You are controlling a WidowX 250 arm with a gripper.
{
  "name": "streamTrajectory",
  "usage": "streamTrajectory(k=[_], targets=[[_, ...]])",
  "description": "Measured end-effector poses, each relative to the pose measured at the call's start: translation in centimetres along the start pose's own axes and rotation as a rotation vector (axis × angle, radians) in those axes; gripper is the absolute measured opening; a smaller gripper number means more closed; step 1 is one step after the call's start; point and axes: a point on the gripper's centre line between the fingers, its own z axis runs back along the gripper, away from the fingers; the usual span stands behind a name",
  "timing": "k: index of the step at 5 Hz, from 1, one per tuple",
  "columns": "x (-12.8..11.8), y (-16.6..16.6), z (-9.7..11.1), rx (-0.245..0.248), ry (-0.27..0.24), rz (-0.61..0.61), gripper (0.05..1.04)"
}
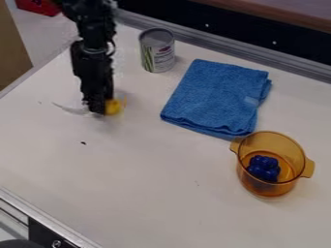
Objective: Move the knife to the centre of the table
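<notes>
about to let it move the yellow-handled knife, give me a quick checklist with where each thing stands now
1. Black gripper at the yellow-handled knife with a pale blade: ok
2. Knife securely held: cannot tell
3. Knife at the centre of the white table: not ok, towards the view's upper left
4. Folded blue cloth apart from the knife: ok
5. Labelled metal can upright: ok
6. See-through amber pot upright, dark blue item inside: ok
</notes>
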Motion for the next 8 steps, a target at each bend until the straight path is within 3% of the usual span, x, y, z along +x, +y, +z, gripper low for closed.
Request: streamTrajectory(k=[1,2,4,6,8], targets=[[-3.5,1.2,0.5,0.012,-0.076,-0.260,0.387],[-6.5,2.8,2.1,0.000,-0.103,-0.528,0.387],[-12.0,7.9,3.2,-0.132,-0.102,-1.001,0.387],[-13.9,11.2,0.9,-0.237,-0.143,-1.494,0.381],[-14.0,12.5,-0.5,-0.268,-0.211,-1.996,0.380]])
